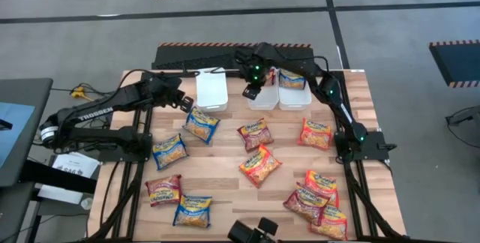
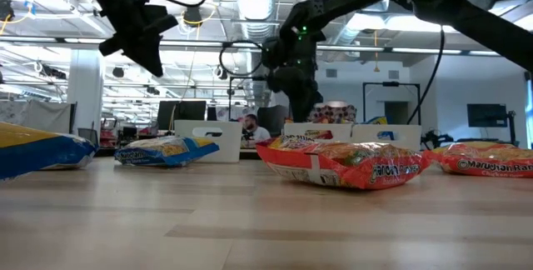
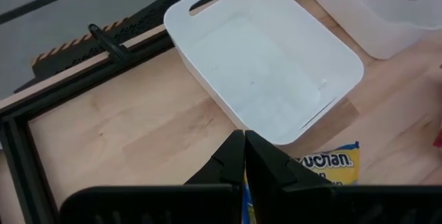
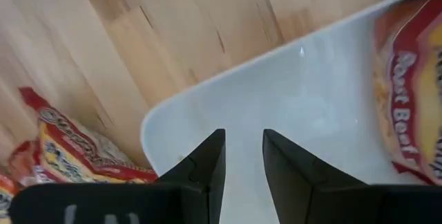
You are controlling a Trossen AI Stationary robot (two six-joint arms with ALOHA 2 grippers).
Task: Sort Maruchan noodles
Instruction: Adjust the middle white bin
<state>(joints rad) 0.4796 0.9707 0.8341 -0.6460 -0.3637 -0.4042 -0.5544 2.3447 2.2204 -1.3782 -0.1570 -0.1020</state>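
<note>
Barely started, judging by the layout: three white bins along the top edge of the bench in the high view, left bin empty, middle bin holding one maroon packet as seen in the right wrist view, right bin holding at least one packet. Roughly a dozen Maruchan noodle packets left scattered over the centre and lower half of the frame, orange, maroon and blue mixed. Right pincer above the middle bin, fingers apart, gripping nothing; nearest loose maroon packet just below it. Left pincer closed and empty, beside the left bin, with a blue packet just below and right of it.
</note>
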